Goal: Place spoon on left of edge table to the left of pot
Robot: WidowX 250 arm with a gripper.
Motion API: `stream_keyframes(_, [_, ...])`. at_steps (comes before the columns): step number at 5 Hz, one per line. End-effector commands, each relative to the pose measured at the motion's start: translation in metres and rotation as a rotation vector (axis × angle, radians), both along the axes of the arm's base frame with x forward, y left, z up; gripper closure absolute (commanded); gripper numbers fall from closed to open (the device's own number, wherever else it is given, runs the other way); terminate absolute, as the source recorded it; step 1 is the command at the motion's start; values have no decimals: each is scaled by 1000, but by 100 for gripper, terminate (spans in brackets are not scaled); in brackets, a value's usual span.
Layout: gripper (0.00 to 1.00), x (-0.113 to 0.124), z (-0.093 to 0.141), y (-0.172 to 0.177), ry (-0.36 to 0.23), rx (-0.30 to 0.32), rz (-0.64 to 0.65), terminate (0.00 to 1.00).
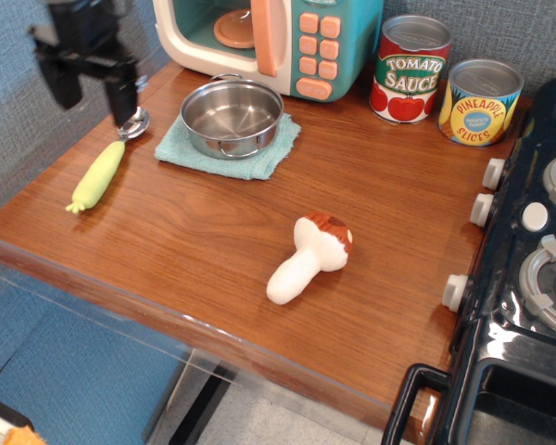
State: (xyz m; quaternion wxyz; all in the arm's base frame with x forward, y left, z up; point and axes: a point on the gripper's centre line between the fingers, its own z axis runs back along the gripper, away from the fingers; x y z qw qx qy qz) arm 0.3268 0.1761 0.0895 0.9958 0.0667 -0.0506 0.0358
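Note:
The spoon (100, 172) lies flat on the brown table (213, 241) near its left edge, to the left of the pot. Its pale yellow-green handle points toward the front left, and its silver bowl sits by the teal cloth's corner. The steel pot (232, 116) stands on a teal cloth (228, 148). My gripper (93, 88) hangs just above the spoon's bowl end, open and empty, with its two black fingers apart.
A white mushroom with a brown cap (310, 257) lies mid-table. A toy microwave (273, 42) stands at the back, with a tomato sauce tin (410, 69) and a pineapple tin (480, 102) to its right. A black toy stove (519, 278) fills the right side.

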Motion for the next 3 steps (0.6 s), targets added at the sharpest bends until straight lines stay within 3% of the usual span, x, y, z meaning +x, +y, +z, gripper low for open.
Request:
stream_keyframes(1, [0, 13, 26, 1, 51, -12, 80, 0])
stream_keyframes(2, [0, 13, 26, 1, 51, -12, 80, 0])
stream_keyframes(3, [0, 13, 26, 1, 51, -12, 80, 100])
